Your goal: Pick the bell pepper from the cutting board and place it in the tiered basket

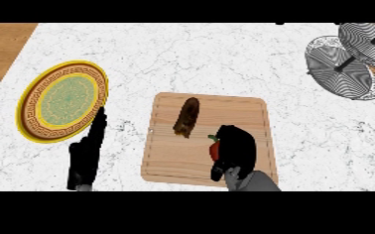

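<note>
On the near right part of the cutting board, the right hand curls over the bell pepper, hiding most of it; only a red sliver and green stem show at the hand's left edge. Left of it on the board lies a brown, elongated food item, hard to identify. At far right, the tiered basket is cut off by the edge. Beside a plate, the left hand rests with fingers straight.

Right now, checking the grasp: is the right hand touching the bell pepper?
Touching. The head view shows the right hand curled over the red bell pepper on the cutting board, no gap between them.
</note>
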Robot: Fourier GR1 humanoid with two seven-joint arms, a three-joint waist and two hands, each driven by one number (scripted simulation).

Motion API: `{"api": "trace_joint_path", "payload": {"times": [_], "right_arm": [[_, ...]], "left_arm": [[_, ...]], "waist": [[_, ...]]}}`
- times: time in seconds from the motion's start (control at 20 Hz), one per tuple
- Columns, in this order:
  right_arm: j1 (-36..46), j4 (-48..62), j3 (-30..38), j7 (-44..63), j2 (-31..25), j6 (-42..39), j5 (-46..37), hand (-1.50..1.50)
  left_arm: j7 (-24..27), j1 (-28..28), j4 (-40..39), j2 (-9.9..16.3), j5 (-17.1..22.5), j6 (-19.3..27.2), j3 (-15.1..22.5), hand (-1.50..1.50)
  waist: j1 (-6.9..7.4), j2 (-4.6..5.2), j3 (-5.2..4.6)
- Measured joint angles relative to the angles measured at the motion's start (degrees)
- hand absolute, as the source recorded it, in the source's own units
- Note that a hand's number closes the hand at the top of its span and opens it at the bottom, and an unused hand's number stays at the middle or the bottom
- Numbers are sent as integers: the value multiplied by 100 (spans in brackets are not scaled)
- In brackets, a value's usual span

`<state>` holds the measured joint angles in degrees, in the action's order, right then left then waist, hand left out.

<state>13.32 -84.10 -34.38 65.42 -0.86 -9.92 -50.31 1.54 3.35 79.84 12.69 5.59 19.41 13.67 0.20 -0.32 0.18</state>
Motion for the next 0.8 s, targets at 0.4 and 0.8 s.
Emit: {"api": "trace_joint_path", "payload": {"times": [0.4, 0.8], "right_arm": [[328, 505, -18, -403, 8, 79, -347, 150], [96, 301, 1114, -307, -433, 445, -734, 150]], "left_arm": [[-109, -55, -44, -10, -41, -202, -175, 0], [-177, 115, 120, -37, -113, -89, -257, 0]], "waist": [[-1, -27, -17], [-202, -24, 0]]}}
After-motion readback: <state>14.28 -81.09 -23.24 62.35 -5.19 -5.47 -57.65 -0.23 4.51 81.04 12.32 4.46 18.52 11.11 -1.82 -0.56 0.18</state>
